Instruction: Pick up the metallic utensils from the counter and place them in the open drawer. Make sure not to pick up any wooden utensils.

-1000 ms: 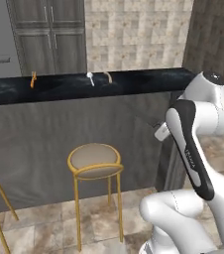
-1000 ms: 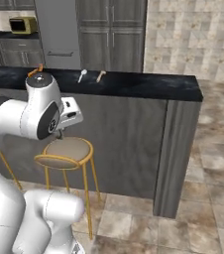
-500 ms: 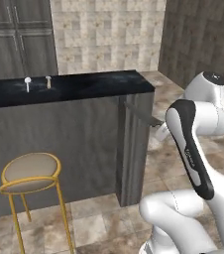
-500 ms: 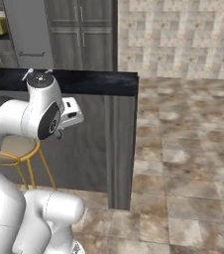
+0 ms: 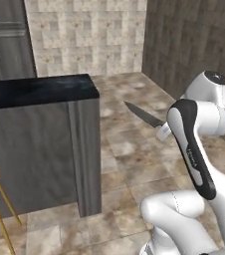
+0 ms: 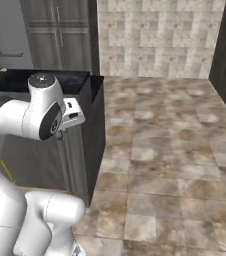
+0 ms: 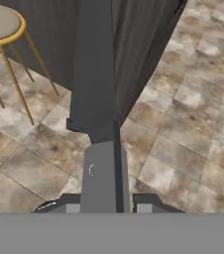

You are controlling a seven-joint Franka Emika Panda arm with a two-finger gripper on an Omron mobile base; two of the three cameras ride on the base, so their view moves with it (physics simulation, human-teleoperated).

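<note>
Overhead, arm folded high, fingers (image 7: 109, 201) gripping grey knife (image 7: 102, 144) — pointing forward.

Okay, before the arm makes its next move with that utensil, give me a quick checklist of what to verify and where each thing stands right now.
1. Grip: gripper shut on the slim grey pointed metallic utensil: ok.
2. Right material: the held piece is grey metal, not tan wood: ok.
3. Blade tip looks apart from the end of the glossy black marbled counter: ok.
4. Round tan stool with gold legs stands off to the side of the utensil: ok.
5. Way to the open drawer: cannot tell.
</note>
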